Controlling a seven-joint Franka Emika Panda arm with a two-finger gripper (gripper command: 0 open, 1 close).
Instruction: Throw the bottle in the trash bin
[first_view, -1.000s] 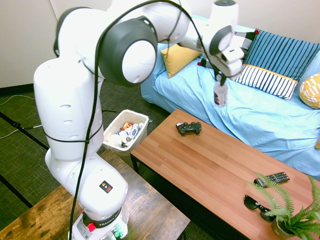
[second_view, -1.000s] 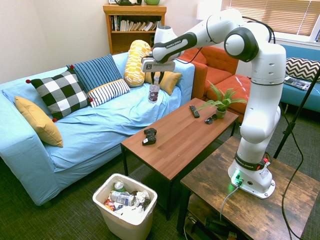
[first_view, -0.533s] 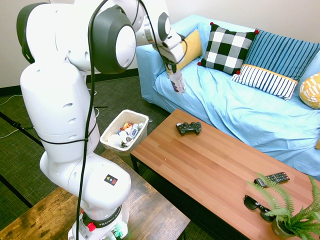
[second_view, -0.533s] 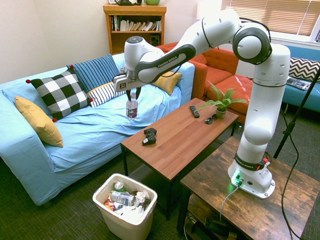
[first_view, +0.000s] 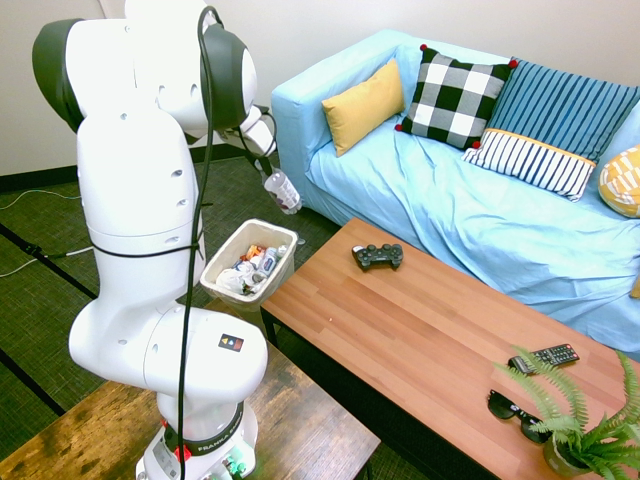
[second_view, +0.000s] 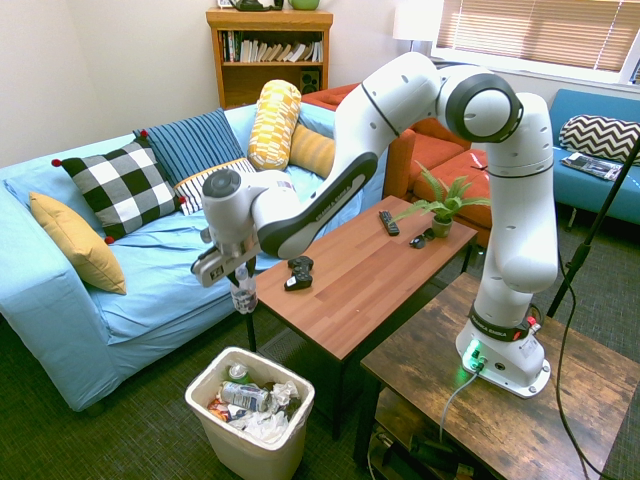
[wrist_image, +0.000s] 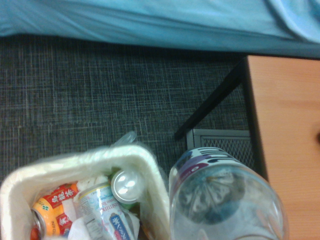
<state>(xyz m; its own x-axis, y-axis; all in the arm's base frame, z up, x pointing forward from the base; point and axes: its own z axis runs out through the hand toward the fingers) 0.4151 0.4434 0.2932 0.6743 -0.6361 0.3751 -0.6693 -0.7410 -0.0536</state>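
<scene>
In the first exterior view, the fingers (first_view: 263, 167) pinch the bottle (first_view: 282, 191) by its cap end, and it hangs aslant above the floor between the bin and the sofa (first_view: 420, 170). The trash bin (first_view: 247, 262) stands just off the near left corner of the wooden surface (first_view: 400, 310), its mouth lower than the bottle. The game controller (first_view: 378, 256) lies on that surface, apart from the bottle's likely path.

The second exterior view shows what the first leaves unclear: how the bottle hangs beneath the gripper, nearly upright, beyond the bin's far rim and not over its mouth. It also shows the bin's outer wall and the cans and crumpled paper inside.

The wrist view alone gives the bottle's dark purple printed band and ridged base close up, and readable cans in the bin. It does not show the grip.

The bottle looks empty, so it should be very light, with thin walls that dent under a hard squeeze and smooth plastic that could slip or swing. The stiff neck and cap are the best place to hold it. It probably needs carrying inward over the mouth before release, or it may clip the rim.
</scene>
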